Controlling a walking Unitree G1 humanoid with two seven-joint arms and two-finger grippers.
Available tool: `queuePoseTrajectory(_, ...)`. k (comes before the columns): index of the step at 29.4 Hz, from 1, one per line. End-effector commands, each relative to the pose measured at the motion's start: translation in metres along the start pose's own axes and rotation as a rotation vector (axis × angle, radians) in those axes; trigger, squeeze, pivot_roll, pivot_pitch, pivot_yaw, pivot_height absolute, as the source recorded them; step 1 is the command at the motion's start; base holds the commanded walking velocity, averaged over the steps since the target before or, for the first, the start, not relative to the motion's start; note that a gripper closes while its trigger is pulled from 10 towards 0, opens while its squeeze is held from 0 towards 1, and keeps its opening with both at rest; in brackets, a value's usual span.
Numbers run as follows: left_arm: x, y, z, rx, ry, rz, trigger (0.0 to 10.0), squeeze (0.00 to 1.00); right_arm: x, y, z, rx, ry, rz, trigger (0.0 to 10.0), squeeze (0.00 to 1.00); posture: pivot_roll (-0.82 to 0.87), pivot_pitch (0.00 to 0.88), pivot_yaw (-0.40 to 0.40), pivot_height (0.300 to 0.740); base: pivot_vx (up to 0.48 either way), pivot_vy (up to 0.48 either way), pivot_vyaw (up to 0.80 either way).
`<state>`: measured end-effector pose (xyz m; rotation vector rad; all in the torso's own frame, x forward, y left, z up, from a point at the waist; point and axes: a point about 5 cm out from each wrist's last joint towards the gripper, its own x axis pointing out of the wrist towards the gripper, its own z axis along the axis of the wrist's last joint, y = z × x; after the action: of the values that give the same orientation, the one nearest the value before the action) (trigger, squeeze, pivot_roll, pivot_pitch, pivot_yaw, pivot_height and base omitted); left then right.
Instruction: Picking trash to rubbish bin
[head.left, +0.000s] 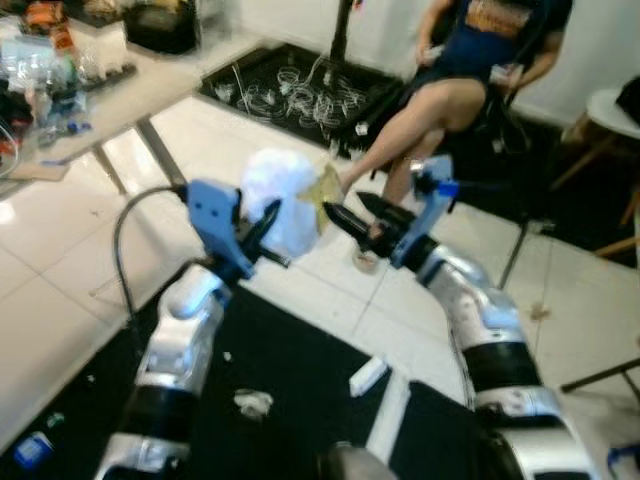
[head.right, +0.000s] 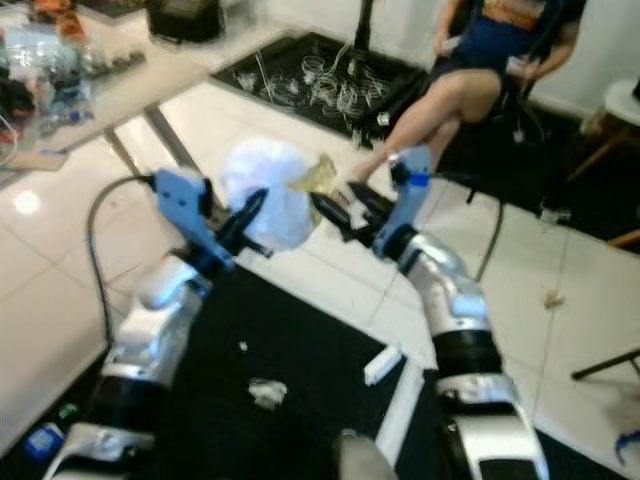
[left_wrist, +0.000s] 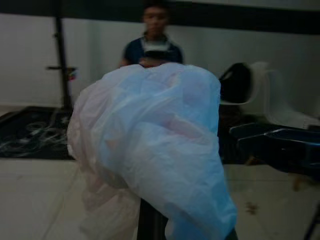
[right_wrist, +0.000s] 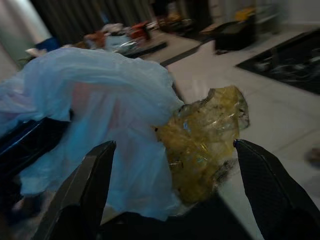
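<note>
Trash, a white plastic bag (head.left: 283, 200) pinched in the left gripper (head.left: 262, 228), with a yellowish wrapper (head.left: 323, 186) stuck on its right side (right gripper (head.left: 345, 217) gapes empty, just beside that wrapper, so it's nearer)

**Bag held up between the two arms**

The plastic bag (head.left: 280, 200) sits on the left gripper (head.left: 262, 228), raised above the floor (head.left: 60, 250). A crumpled wrapper (head.left: 325, 187) touches the bag's right side, just before the right gripper (head.left: 350, 218). Behind them a person (head.left: 450, 90) sits on a chair. A table (head.left: 110, 100) stands far left. A paper scrap (head.left: 253, 403) lies on the mat (head.left: 290, 370) below.
</note>
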<state>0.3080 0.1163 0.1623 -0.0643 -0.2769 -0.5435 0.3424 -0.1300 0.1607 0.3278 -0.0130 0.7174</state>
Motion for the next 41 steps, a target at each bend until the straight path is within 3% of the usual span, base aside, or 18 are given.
queuePoseTrajectory(1,-0.0017,-0.0015,-0.0031,0.013,0.016,-0.008,10.0,0.0,0.0008,0.0012,-0.002,0.007,0.009,0.007,10.0,0.0,-0.02,0.0,-0.046,0.74,0.0,0.0,-0.76)
queuePoseTrajectory(41,-0.0012,-0.0005,-0.0032,0.015,0.014,-0.006,10.0,0.0,0.0017,0.0015,-0.0017,0.01,0.009,0.013,10.0,0.0,-0.02,0.0,-0.047,0.74,0.0,0.0,-0.76)
